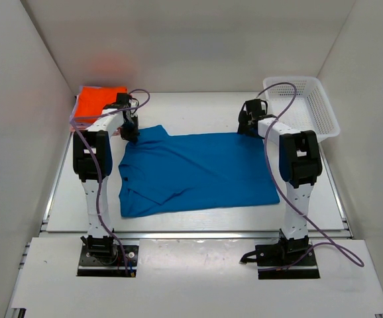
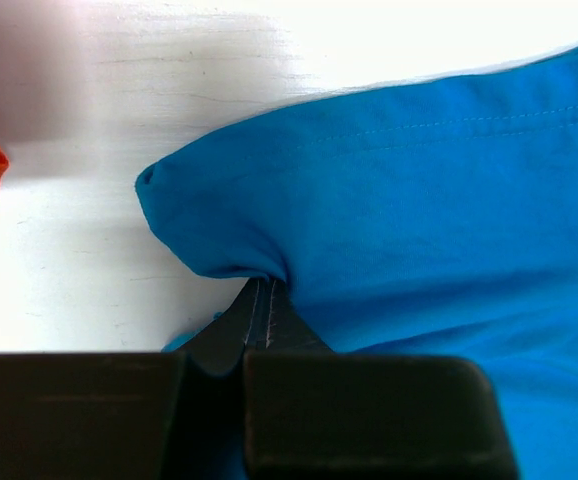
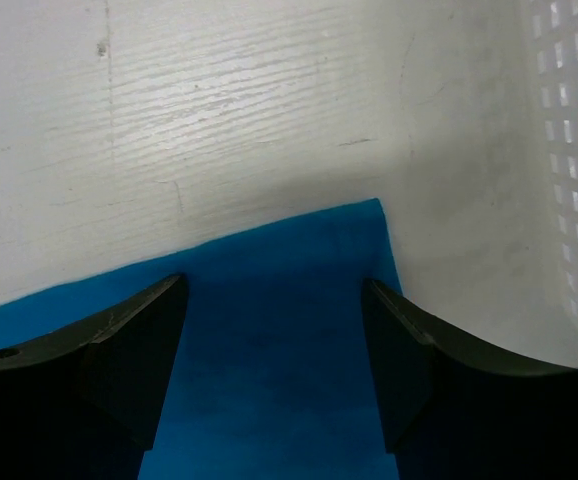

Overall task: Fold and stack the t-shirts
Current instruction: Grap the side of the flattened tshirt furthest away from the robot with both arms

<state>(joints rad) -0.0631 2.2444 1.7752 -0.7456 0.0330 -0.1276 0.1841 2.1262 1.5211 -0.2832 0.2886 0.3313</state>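
Where the soft, creased blue t-shirt [image 1: 191, 169] lies spread across the white table [image 1: 198, 109], I see the left gripper [image 2: 262, 290] clenched on a pinched fold at its far-left edge. The right gripper's [image 3: 272, 290] dark jaws stand parted over its squared far-right corner. Farther back sit an orange t-shirt [image 1: 97, 101] on the left and a white mesh basket [image 1: 311, 106] on the right.

Matt blue cloth t-shirt [image 1: 198, 169], stitched hems

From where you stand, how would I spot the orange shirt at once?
Start at the white table; go to its far left corner, behind the left gripper. The orange shirt lies there as a small patch, unlike the blue shirt spread wide across the middle.
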